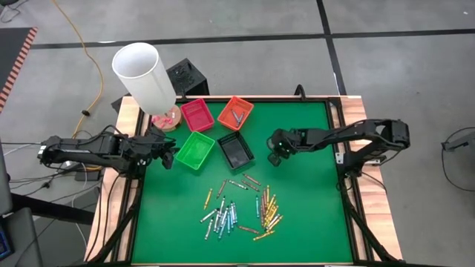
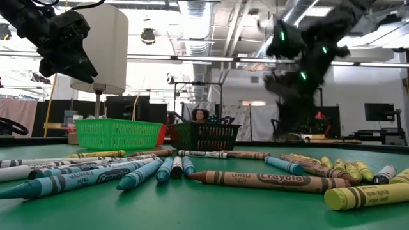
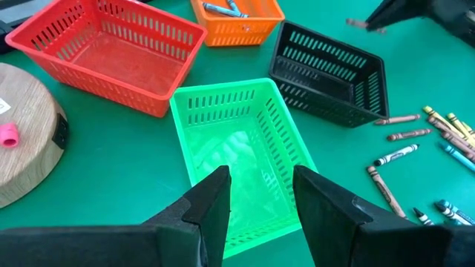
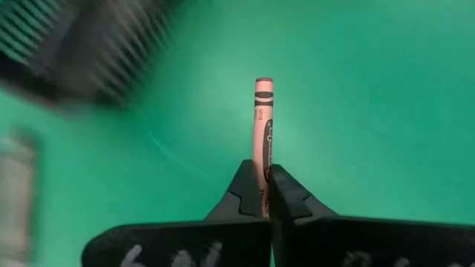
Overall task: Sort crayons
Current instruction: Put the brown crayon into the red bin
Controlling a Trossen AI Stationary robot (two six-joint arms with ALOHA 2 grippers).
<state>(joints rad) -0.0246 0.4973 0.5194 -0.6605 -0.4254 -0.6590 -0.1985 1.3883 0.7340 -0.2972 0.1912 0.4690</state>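
Several crayons point(image 1: 239, 208) lie loose on the green table, toward its near edge; the low view shows them close up point(image 2: 255, 179). Behind them stand four small trays: red point(image 1: 197, 113), orange point(image 1: 236, 111), green point(image 1: 196, 150) and black point(image 1: 235, 150). The orange tray holds a few blue crayons point(image 3: 223, 9). My right gripper point(image 1: 276, 154) hangs over the table to the right of the black tray, shut on a pinkish-brown crayon point(image 4: 263, 119). My left gripper point(image 3: 260, 196) stands open above the green tray point(image 3: 245, 156), near its left side, with nothing between its fingers. My right gripper pinches one end of the pinkish-brown crayon point(image 4: 262, 167) between its two fingertips point(image 4: 286, 194). The fingers slant down from the table's right side. The crayon sticks out ahead of them, in line with the fingers, its free end point(image 4: 263, 83) clear above the green table.
A lamp with a white shade point(image 1: 145, 74) and a round wooden base point(image 3: 22, 141) stands at the far left corner, beside the red tray. The table's raised wooden rim point(image 1: 349, 148) runs along both sides. Bare green surface point(image 1: 304, 193) lies right of the crayon pile.
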